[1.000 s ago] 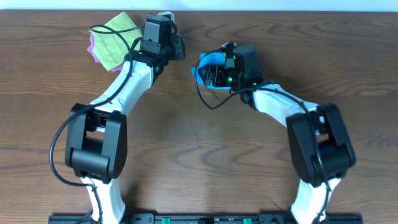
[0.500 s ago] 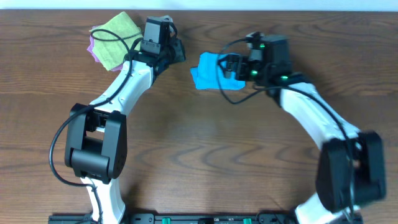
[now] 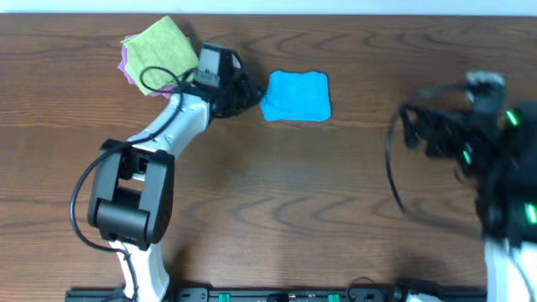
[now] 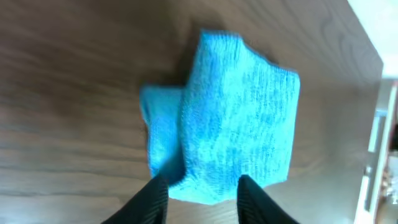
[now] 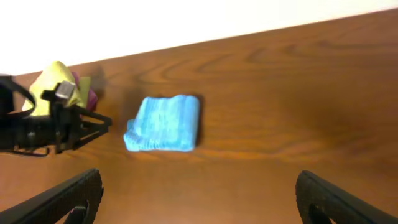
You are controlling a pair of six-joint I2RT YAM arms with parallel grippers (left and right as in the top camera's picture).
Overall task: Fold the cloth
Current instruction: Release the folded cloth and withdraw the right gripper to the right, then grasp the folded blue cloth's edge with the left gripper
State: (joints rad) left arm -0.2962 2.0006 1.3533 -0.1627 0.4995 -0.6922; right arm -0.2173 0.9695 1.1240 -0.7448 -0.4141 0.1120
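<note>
The sky-blue cloth [image 3: 295, 96] lies folded into a small rectangle on the wooden table, at the back centre. It also shows in the left wrist view [image 4: 230, 121] and the right wrist view [image 5: 165, 123]. My left gripper [image 3: 248, 94] is open and empty, its fingertips [image 4: 199, 193] right at the cloth's left edge. My right gripper [image 3: 419, 134] is open and empty, far to the right of the cloth; its wide-spread fingers [image 5: 199, 199] show at the bottom of the right wrist view.
A light green cloth [image 3: 161, 50] lies on a purple cloth [image 3: 126, 65] at the back left, behind the left arm. The table's far edge [image 3: 352, 15] runs just behind the cloths.
My right gripper let go of the blue cloth and drew far back to the right. The cloth now lies flat and folded. My left gripper moved toward the table's front, up to the cloth's edge.
</note>
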